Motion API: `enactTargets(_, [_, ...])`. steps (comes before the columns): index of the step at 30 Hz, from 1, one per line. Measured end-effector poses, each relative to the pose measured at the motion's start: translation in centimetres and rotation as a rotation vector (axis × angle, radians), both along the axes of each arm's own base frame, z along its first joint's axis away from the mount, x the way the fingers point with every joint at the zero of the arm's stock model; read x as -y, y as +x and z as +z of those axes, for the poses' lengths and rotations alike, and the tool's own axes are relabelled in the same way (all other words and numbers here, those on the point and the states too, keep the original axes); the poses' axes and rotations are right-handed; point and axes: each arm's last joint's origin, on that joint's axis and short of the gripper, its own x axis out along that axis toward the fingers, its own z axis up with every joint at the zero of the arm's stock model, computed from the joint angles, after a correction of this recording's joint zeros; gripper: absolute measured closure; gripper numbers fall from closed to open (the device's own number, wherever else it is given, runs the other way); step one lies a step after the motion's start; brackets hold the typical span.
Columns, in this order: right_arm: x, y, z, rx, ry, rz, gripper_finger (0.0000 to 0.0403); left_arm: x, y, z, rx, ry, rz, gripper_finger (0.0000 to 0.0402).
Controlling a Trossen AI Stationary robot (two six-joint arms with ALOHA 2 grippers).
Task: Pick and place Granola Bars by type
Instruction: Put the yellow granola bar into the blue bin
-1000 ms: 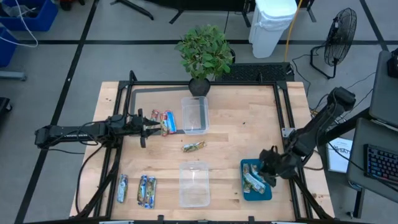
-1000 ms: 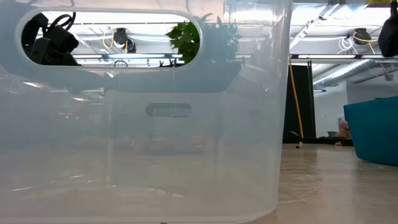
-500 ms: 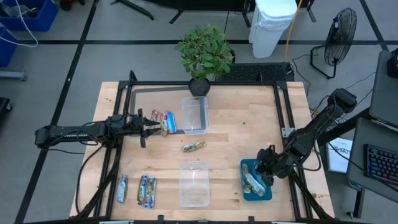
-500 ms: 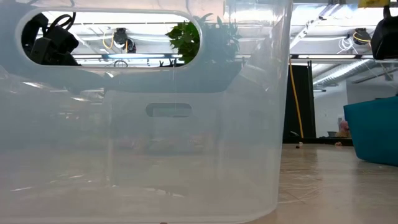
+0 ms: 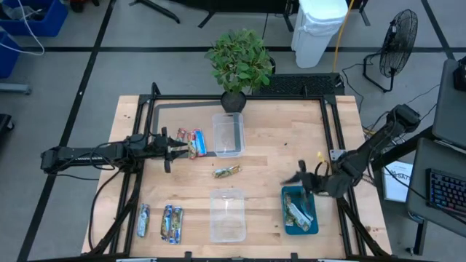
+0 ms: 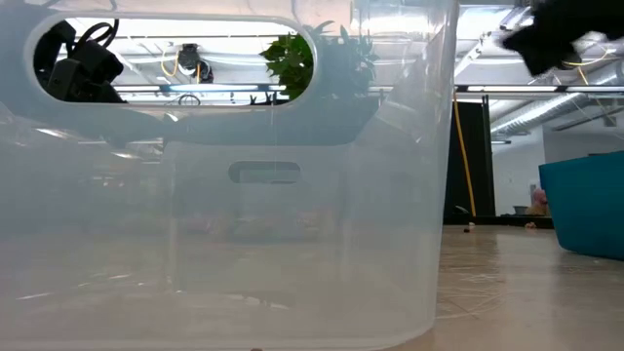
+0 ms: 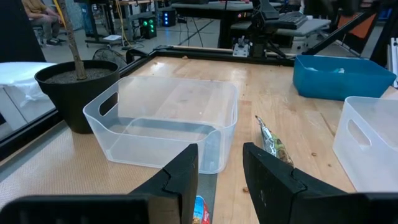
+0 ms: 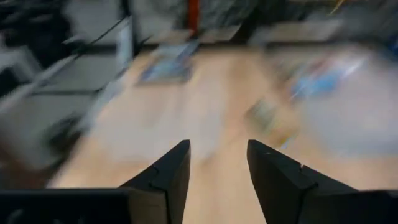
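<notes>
High view showed the green bar (image 5: 227,172) mid-frame: light, slippery, best pinched across its middle. Right gripper (image 5: 302,180) swung open-jawed; left gripper (image 5: 172,148) open.

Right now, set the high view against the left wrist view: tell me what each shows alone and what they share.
Only the high view shows the three bars at the table's near left, the right gripper open above the teal tray's far edge, and the left gripper's place by the red-blue bars.

Only the left wrist view shows the left gripper's open fingers up close.

Both show the far clear tub, the green-gold bar, the teal tray and the plant pot.
</notes>
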Motion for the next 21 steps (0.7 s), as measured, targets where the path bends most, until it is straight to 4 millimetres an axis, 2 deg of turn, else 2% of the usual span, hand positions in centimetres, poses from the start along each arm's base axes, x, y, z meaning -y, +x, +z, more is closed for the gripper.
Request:
enactTargets(3, [1.8, 1.3, 1.0, 0.082, -0.112, -0.079, 0.0261, 0.0, 0.0, 0.0, 0.0, 0.0, 0.0, 0.027])
enactTargets(6, [4.1, 2.7, 1.4, 0.101, -0.127, -0.075, 0.0263, 0.0, 0.0, 0.0, 0.0, 0.0, 0.0, 0.027])
enactTargets(11, [8.5, 4.6, 0.5, 0.038, -0.097, -0.052, 0.0263, 0.0, 0.0, 0.0, 0.0, 0.0, 0.0, 0.027])
enactTargets(14, [10.3, 5.5, 0.0, -0.022, -0.106, -0.042, 0.0263, 0.0, 0.0, 0.0, 0.0, 0.0, 0.0, 0.027])
enactTargets(17, [11.1, 7.0, 0.1, -0.095, -0.132, -0.025, 0.0263, 0.0, 0.0, 0.0, 0.0, 0.0, 0.0, 0.027])
enactTargets(21, [10.7, 9.7, -0.1, -0.217, -0.206, 0.026, 0.0263, 0.0, 0.0, 0.0, 0.001, 0.0, 0.0, 0.027])
